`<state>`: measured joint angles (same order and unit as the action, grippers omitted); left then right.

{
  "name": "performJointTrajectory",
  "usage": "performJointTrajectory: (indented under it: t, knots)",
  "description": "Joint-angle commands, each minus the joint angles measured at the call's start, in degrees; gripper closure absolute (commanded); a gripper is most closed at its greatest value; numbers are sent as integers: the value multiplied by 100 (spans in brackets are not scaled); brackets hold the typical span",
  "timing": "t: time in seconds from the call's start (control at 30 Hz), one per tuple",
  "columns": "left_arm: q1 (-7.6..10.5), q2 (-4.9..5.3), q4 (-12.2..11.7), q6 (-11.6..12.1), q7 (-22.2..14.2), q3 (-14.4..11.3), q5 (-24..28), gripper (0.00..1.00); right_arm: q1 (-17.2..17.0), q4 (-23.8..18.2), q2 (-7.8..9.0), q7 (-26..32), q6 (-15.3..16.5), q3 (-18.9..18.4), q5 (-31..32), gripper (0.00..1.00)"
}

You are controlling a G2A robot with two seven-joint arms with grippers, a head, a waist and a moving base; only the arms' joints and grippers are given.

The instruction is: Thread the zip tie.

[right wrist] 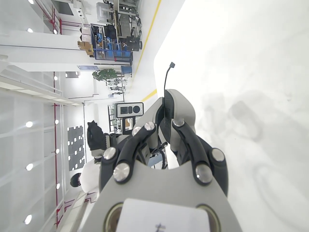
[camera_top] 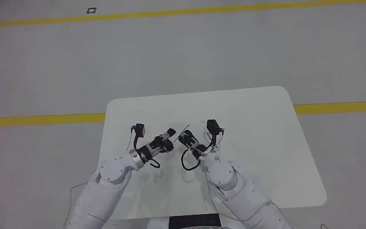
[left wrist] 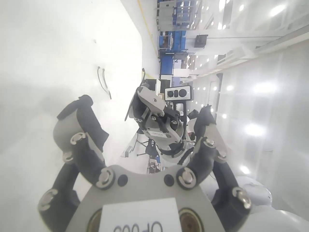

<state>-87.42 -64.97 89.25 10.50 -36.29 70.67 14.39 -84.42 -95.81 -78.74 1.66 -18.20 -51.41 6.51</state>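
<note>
Zip tie (right wrist: 166, 79): judging it light, springy, slick. My right claw (right wrist: 167, 102) pinching strap below head; left claw (left wrist: 144, 107) hanging spread.

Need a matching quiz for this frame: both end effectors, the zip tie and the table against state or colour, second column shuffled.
Things:
1. left end effector
2. right end effector
3. zip tie
4. table

States:
A. white, with rounded corners
B. shut on a thin strap
C. black, head end sticking out of the grasp
D. open, holding nothing

Pairs: 1-D, 2-B, 3-C, 4-A
</note>
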Motion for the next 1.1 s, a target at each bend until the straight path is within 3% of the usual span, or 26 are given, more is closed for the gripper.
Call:
performJointTrajectory:
  t: [0.0, 0.1, 0.13, 0.2, 0.67, 0.8, 0.83, 0.87, 0.93, 1.07]
  knots:
    - [10, 3, -40, -9, 9, -30, -6, 32, 0, 17, -6, -3, 3, -17, -4, 100]
    - [9, 7, -83, -56, 30, -54, 32, 37, -10, 26, -14, -26, 17, -35, -12, 100]
    - [8, 10, -88, -92, 50, -57, 36, 47, -12, 36, -17, -17, 18, -39, -10, 100]
    - [-2, 13, -85, -101, 37, -66, 117, 53, -3, 63, -22, 28, 20, -36, -14, 100]
    - [21, 52, -88, -143, -99, -129, 296, 57, 70, 205, -87, 112, 98, -27, -153, 100]
    - [32, 62, -88, -144, -92, -151, 313, 64, 67, 190, -101, 126, 94, -25, -167, 100]
    - [33, 64, -89, -143, -89, -154, 316, 70, 63, 185, -103, 130, 93, -24, -164, 100]
    - [34, 66, -89, -144, -85, -158, 319, 85, 59, 178, -105, 131, 89, -23, -158, 100]
    - [27, 72, -92, -143, -79, -166, 327, 99, 46, 151, -108, 139, 77, -19, -138, 100]
    - [11, 87, -99, -142, -85, -162, 346, 100, 11, 45, -106, 165, 21, -12, -41, 100]
